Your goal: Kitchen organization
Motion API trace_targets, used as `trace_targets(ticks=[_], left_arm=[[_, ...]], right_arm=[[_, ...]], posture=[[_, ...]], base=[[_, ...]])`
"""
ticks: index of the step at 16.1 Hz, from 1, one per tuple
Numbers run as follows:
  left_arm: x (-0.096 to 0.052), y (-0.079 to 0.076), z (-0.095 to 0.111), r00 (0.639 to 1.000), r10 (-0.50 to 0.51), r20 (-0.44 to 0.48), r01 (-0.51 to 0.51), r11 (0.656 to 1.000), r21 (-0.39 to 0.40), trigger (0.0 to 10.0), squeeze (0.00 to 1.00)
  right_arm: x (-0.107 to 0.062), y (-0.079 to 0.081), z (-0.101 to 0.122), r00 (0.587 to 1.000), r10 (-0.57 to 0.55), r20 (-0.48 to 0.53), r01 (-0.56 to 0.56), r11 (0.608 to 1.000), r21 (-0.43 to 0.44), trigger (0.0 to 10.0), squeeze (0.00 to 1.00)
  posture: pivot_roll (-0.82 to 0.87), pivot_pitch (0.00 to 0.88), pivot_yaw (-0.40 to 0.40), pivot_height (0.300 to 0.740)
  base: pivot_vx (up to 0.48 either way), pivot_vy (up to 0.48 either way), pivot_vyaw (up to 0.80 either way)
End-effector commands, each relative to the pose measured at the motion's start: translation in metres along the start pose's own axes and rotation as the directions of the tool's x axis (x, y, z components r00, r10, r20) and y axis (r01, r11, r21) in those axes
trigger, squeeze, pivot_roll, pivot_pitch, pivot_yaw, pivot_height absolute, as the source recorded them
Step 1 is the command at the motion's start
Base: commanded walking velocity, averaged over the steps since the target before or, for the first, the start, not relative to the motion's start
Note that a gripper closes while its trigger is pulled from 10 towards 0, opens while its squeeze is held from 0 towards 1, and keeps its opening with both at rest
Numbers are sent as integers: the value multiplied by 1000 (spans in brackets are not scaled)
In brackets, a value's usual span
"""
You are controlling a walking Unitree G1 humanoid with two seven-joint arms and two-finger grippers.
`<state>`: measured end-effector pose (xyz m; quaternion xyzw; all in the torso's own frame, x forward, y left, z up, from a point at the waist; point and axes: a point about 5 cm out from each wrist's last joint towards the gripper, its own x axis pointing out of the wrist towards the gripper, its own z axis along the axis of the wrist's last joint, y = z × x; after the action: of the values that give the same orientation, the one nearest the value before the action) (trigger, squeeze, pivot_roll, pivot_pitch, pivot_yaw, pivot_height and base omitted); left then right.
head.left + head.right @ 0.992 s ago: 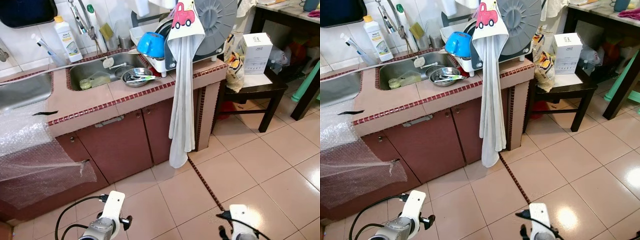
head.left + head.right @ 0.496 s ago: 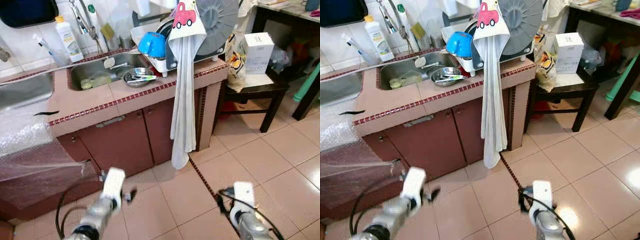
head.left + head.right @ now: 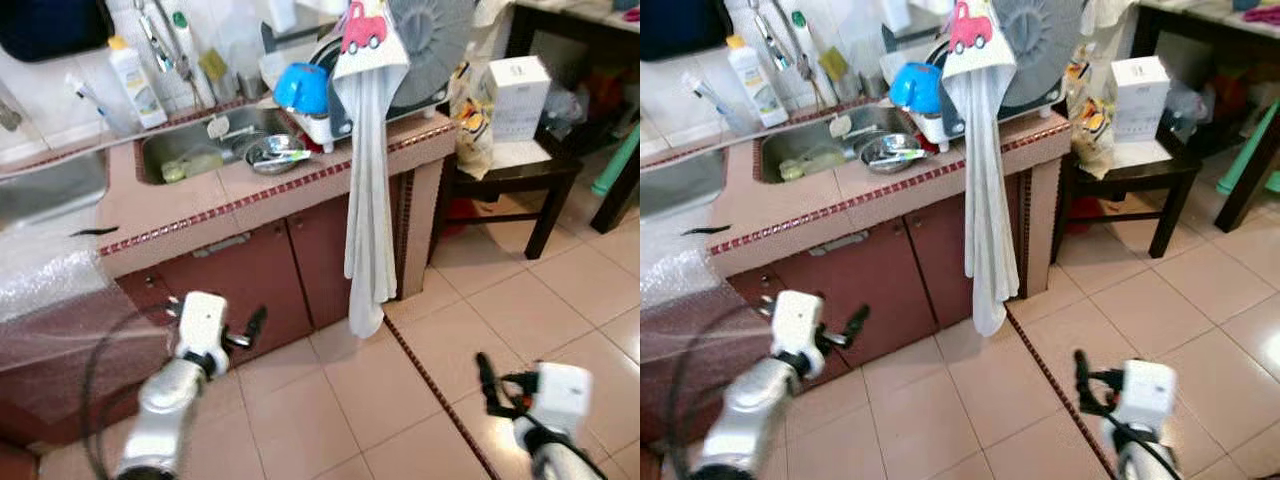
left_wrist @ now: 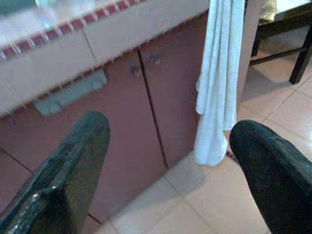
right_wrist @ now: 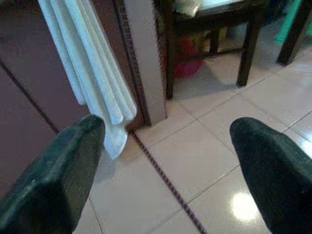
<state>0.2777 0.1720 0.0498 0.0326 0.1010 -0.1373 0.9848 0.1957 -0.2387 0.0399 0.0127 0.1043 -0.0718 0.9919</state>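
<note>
A pink tiled counter holds a steel sink. A steel bowl with utensils sits on the sink's right edge, beside a blue bowl on a dish rack. A long white towel hangs down past the red-brown cabinet doors. My left gripper is open and held low in front of those doors, which face it in the left wrist view. My right gripper hovers open above the floor tiles, right of the towel.
A detergent bottle stands behind the sink. Bubble wrap drapes over the counter's left end. Right of the counter, a dark low table carries a white box. Tiled floor lies open to the right.
Both arms have lifted and reached forward. The left gripper rose to the height of the cabinet doors, and the right gripper moved up and rightward. The counter items stay put.
</note>
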Motion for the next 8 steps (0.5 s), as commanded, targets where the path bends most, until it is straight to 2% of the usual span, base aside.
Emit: trace_targets(ticks=[1, 2, 3, 5, 6, 8], left_arm=[[-5, 6, 5, 1000, 12, 9, -12, 1000, 12, 10000, 0], [-7, 8, 10, 998, 28, 50, -29, 999, 17, 10000, 0], [-13, 5, 13, 999, 44, 25, -44, 999, 20, 10000, 0], [-15, -5, 9, 1000, 7, 4, -7, 1000, -5, 10000, 0], [-14, -12, 14, 1000, -2, 6, 2, 1000, 5, 10000, 0], [-11, -14, 20, 999, 25, 26, -25, 1000, -8, 10000, 0]], right_arm=[[-4, 11, 10, 999, 11, 31, -11, 1000, 18, 10000, 0], [-8, 15, 15, 999, -4, 51, 4, 1000, 15, 10000, 0], [-13, 20, 20, 999, -22, 49, 24, 999, -32, 10000, 0], [-12, 27, 23, 998, -24, 52, 25, 999, -21, 10000, 0], [-11, 25, 28, 998, -59, 36, 60, 997, -48, 10000, 0], [-7, 23, 32, 998, -61, 34, 64, 995, -73, 10000, 0]], posture=[[-78, 0, 193, 740], [-82, 0, 194, 740], [-84, 0, 193, 740], [-85, 0, 185, 740], [-86, 0, 172, 740], [-80, 0, 145, 740]], base=[[0, 0, 0], [0, 0, 0], [0, 0, 0], [0, 0, 0], [0, 0, 0], [0, 0, 0]])
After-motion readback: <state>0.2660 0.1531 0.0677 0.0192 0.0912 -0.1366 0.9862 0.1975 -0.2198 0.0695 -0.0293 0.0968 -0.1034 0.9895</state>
